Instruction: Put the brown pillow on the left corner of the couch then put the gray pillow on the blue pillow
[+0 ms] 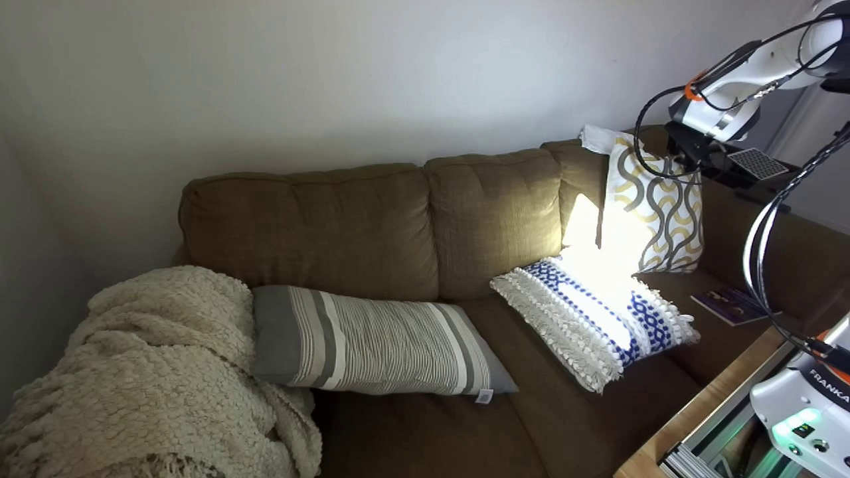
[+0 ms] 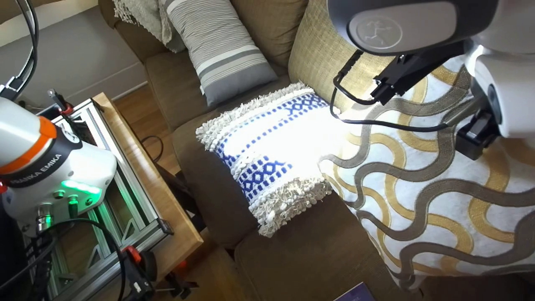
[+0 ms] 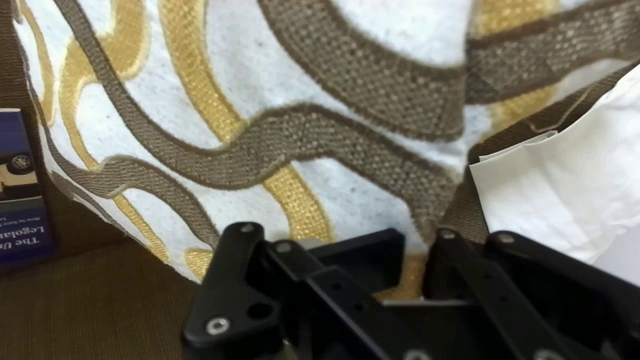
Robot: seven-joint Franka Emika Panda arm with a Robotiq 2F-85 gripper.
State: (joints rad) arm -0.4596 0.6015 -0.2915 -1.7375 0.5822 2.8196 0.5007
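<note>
The brown pillow [image 1: 664, 216], white with brown and gold wavy lattice, stands tilted at the couch's left corner [image 1: 750, 232], against the back and beside the armrest. It also shows in an exterior view [image 2: 418, 205] and the wrist view [image 3: 300, 130]. My gripper [image 3: 415, 265] is shut on the pillow's top corner, with fabric between its fingers. The blue pillow [image 1: 571, 318] lies flat on the middle seat, partly washed out by light; it shows too in an exterior view [image 2: 267, 142]. The gray pillow [image 1: 392, 342] lies against the couch back, near the blanket; its end also shows [image 2: 228, 50].
A cream knit blanket [image 1: 166, 372] covers the far end. A book [image 1: 734, 305] lies on the seat below the brown pillow. White cloth [image 3: 560, 185] hangs on the couch back beside the gripper. The robot's wooden-edged table [image 2: 171, 217] stands in front of the couch.
</note>
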